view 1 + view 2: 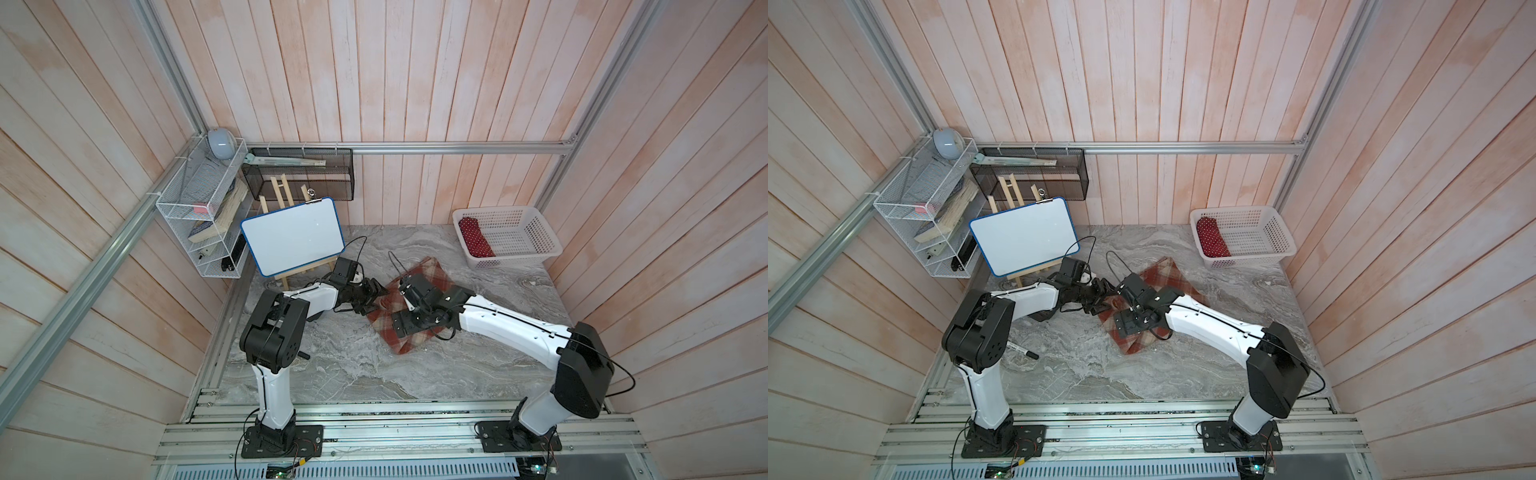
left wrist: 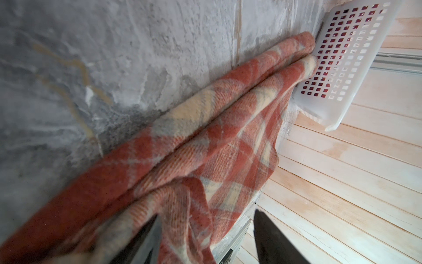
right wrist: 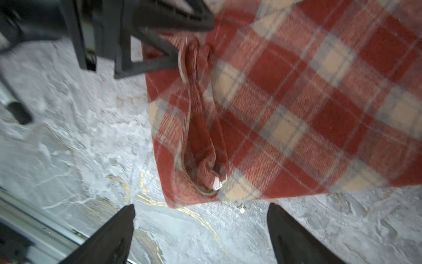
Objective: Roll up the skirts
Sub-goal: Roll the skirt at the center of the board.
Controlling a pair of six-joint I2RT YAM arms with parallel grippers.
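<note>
Right tool [image 3: 202,205] jaws wide apart, empty, over bare worktop [image 3: 68,148] just off the plaid skirt [image 1: 430,276], on its side away from the white basket [image 1: 494,210]. Left tool [image 2: 206,213] jaws apart, cloth fold between them, not clamped. Plaid skirt lies folded on worktop, near basket, not touching.

White-and-black left arm [image 1: 316,297] reaches fwd & inward, elbow bent, wrist low. Its black left gripper [image 2: 206,228]: jaws parted, approx mid-width. White-and-black right arm [image 1: 511,328] stretches low & inward toward it. Black right gripper [image 3: 202,206]: jaws wide apart, tips angled down. Both grippers nearly meet at ctr.
</note>
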